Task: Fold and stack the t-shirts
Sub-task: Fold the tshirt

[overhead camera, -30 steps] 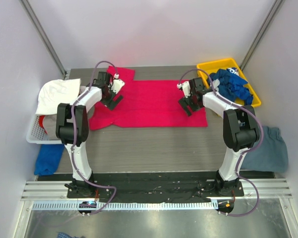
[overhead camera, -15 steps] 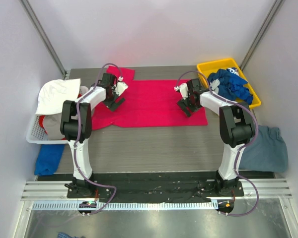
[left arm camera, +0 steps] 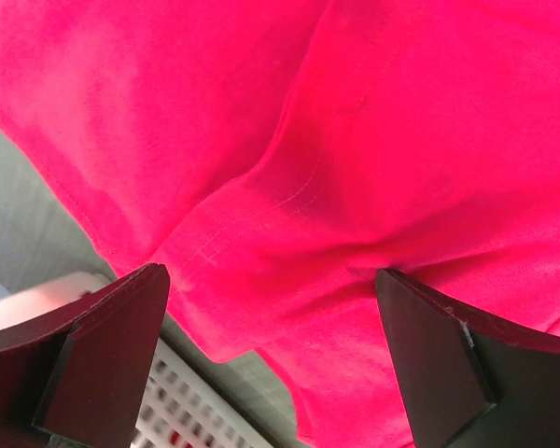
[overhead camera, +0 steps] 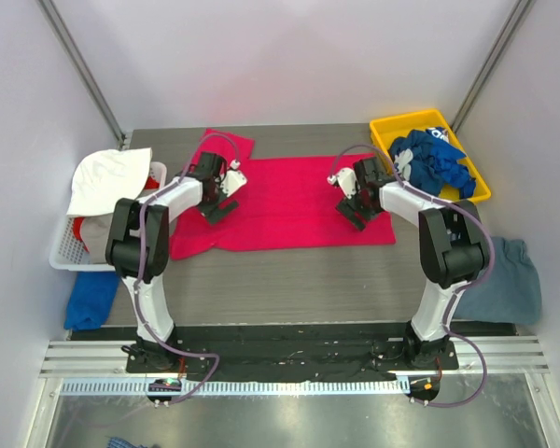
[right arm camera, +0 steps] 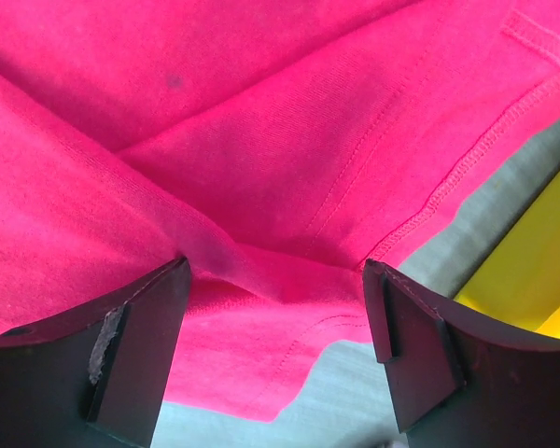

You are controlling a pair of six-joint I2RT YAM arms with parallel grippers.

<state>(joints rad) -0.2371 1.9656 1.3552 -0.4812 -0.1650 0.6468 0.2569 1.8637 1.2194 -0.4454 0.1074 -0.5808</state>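
Observation:
A bright pink-red t-shirt lies spread flat across the middle of the table. My left gripper stands open over its left part near a sleeve, its fingertips down at the cloth. My right gripper stands open over the shirt's right end, with a raised fold and the hem between its jaws. Royal blue t-shirts are heaped in a yellow bin at the back right. A slate grey-blue t-shirt lies at the table's right edge.
A white basket with a white cloth on top stands at the left edge. A blue cloth lies below it. The yellow bin is close beside my right gripper, and the basket shows under my left one.
Both grippers have moved toward the near edge of the table. The pink-red t-shirt's near edge has slid the same way with them. My right jaws have narrowed slightly.

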